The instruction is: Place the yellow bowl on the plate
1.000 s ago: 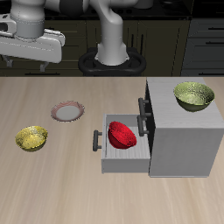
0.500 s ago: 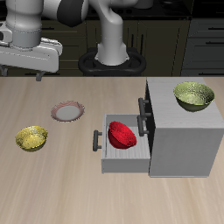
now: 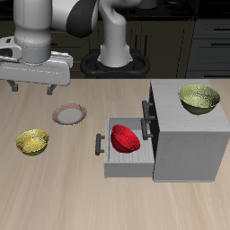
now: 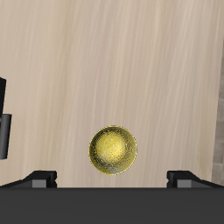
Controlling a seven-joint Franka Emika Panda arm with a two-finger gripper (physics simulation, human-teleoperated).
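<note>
The yellow bowl (image 3: 32, 141) sits upright on the wooden table at the left; it also shows in the wrist view (image 4: 113, 150), empty and seen from above. The plate (image 3: 69, 114), pale with a pinkish-brown rim, lies flat farther back, between the bowl and the cabinet. My gripper (image 3: 30, 89) hangs well above the table, over the area behind the yellow bowl. Its fingers (image 3: 50, 90) are spread wide and hold nothing. The plate is out of the wrist view.
A grey cabinet (image 3: 189, 135) stands on the table with its drawer (image 3: 126, 154) pulled open. A red bowl (image 3: 125, 137) lies in the drawer. An olive-green bowl (image 3: 199, 98) sits on the cabinet's top. The robot's base (image 3: 115, 61) stands at the back.
My gripper has come down and moved toward the table's front, closer to the yellow bowl. The bowls, plate and drawer have not moved.
</note>
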